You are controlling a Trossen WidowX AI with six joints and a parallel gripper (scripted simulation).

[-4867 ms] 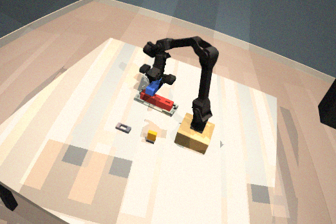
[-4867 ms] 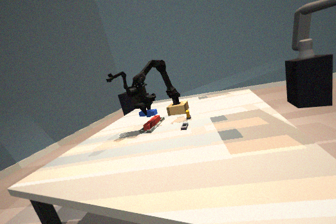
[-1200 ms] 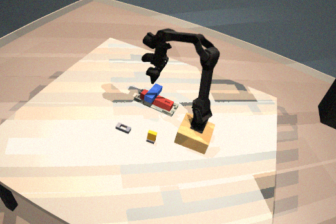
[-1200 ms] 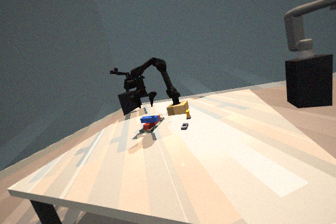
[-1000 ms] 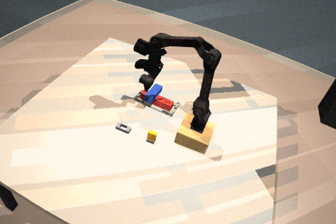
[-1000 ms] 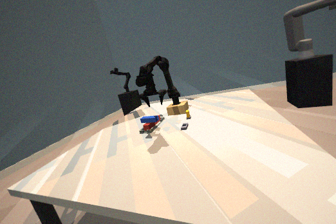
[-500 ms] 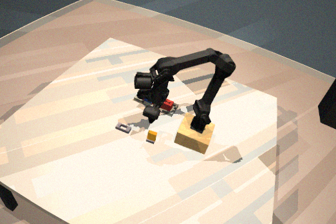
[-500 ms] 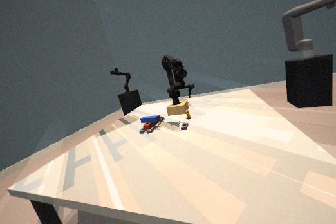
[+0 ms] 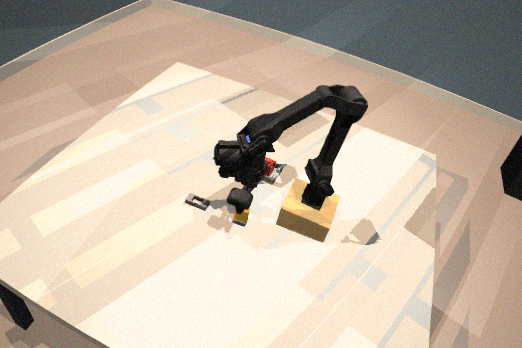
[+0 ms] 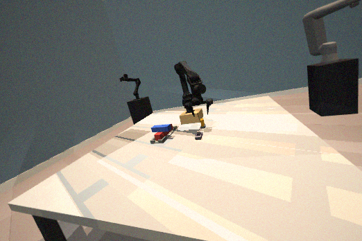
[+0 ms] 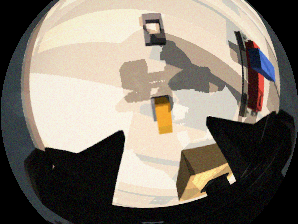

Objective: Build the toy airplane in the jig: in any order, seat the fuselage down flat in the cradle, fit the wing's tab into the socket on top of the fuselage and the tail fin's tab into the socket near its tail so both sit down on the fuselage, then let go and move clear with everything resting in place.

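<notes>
The red fuselage (image 9: 270, 166) (image 10: 159, 136) (image 11: 255, 90) lies along the grey cradle (image 10: 152, 141) (image 11: 242, 75). The blue wing (image 10: 161, 128) (image 11: 262, 64) lies across its top; the arm hides it in the top view. How deep its tab sits cannot be seen. The yellow tail fin (image 9: 242, 215) (image 10: 202, 122) (image 11: 163, 117) stands upright in a small grey holder (image 9: 240, 222), apart from the fuselage. My gripper (image 10: 201, 114) (image 11: 166, 128) is wide open and empty, above the fin, with the fin between the fingertips in the wrist view.
A second small grey holder (image 9: 190, 201) (image 10: 198, 138) (image 11: 156, 41) is empty, beside the fin's holder. The arm's wooden base block (image 9: 305, 221) (image 10: 191, 118) (image 11: 205, 165) stands close to the fin. Other robots on black pedestals (image 10: 333, 87) (image 10: 140, 109) stand beyond the table.
</notes>
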